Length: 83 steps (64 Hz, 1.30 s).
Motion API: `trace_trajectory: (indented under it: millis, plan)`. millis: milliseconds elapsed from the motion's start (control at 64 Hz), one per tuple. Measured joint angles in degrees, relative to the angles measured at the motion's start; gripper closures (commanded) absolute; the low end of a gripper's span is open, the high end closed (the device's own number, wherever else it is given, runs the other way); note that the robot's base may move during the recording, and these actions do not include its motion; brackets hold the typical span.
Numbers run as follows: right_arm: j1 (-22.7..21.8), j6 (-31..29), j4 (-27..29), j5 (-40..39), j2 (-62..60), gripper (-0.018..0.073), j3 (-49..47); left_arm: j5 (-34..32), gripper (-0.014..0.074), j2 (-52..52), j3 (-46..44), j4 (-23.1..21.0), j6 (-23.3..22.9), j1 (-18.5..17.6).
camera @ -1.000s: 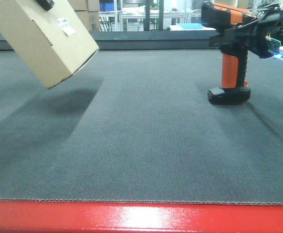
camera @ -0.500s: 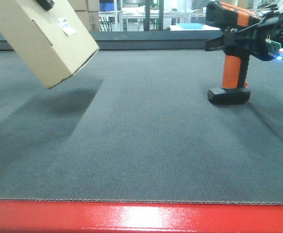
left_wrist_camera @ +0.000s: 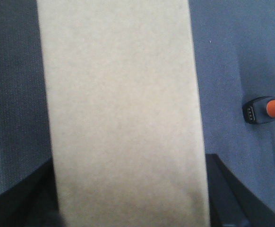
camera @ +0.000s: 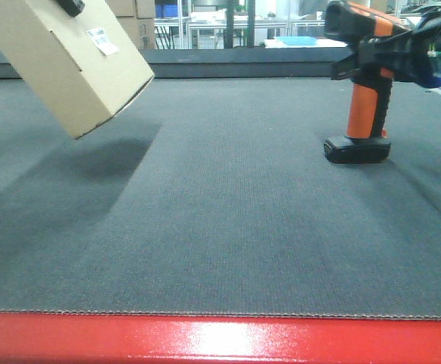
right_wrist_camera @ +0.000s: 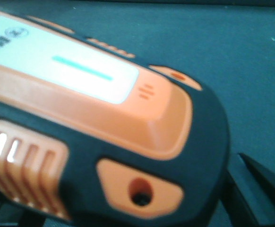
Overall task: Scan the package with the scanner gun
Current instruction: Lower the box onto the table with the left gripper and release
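Observation:
A tan cardboard package [camera: 69, 64] with a white label [camera: 101, 39] hangs tilted above the dark mat at the upper left. My left gripper [camera: 70, 6] is shut on it from above. In the left wrist view the package [left_wrist_camera: 123, 104] fills the middle of the frame between dark fingers [left_wrist_camera: 225, 189]. An orange and black scanner gun [camera: 364, 106] stands on its base at the right, leaning slightly. My right gripper [camera: 391, 57] is around its handle, just below the head. In the right wrist view the scanner head [right_wrist_camera: 104, 109] fills the frame, with a finger [right_wrist_camera: 255, 189] at the lower right.
The dark grey mat [camera: 220, 212] covers the table, with a red front edge [camera: 220, 341]. The scanner's base [left_wrist_camera: 260, 111] shows to the right in the left wrist view. Shelves and tables [camera: 228, 23] stand beyond the far edge.
My right gripper has moved right with the scanner's head, tilting the scanner while its base stays in place. The package and left gripper have not moved.

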Motion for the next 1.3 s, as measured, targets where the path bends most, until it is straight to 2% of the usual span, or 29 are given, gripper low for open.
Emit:
trace_trajectory:
  millis: [234,531,656,734,828,875,953,1047,1172,1297]
  plan:
    - [0.11,1.20,0.00,2.54,-3.67,0.0006,3.39,0.00,0.0708,0.00,0.00,0.00,0.00,0.00]
    - [2.72,2.76,0.00,3.30,-7.60,0.0009,8.16,0.00,0.0708,0.00,0.00,0.00,0.10,0.00]
    - [2.72,3.68,0.00,7.44,-10.32,0.0019,9.91,0.00,0.0708,0.00,0.00,0.38,0.91,0.00]
    - [2.72,3.95,-0.05,12.63,-13.49,0.0094,10.47,0.11,0.0708,0.00,-0.30,1.82,1.13,0.00]
    - [2.72,4.06,-0.05,18.84,-18.03,0.0271,11.01,0.22,0.0708,0.00,-1.57,5.18,1.25,-0.11]
    - [2.72,4.04,-0.05,21.60,-20.43,0.0393,11.21,0.22,0.0708,0.00,-2.49,6.97,1.36,-0.38]
    - [2.72,4.04,-0.05,25.03,-24.44,0.0559,11.30,0.22,0.0708,-0.04,-4.25,11.55,0.95,-1.13]
    - [2.72,4.04,-0.05,28.28,-29.61,0.0715,11.30,0.22,0.0708,-0.14,-5.82,18.49,-0.52,-2.47]
    - [2.72,4.08,-0.05,32.62,-36.00,0.0727,11.33,0.12,0.0708,-0.28,-6.42,26.78,-2.21,-4.90]
    - [2.72,4.08,-0.05,36.28,-41.99,0.0727,11.33,0.36,0.0708,-0.17,-6.42,30.35,-2.84,-6.08]
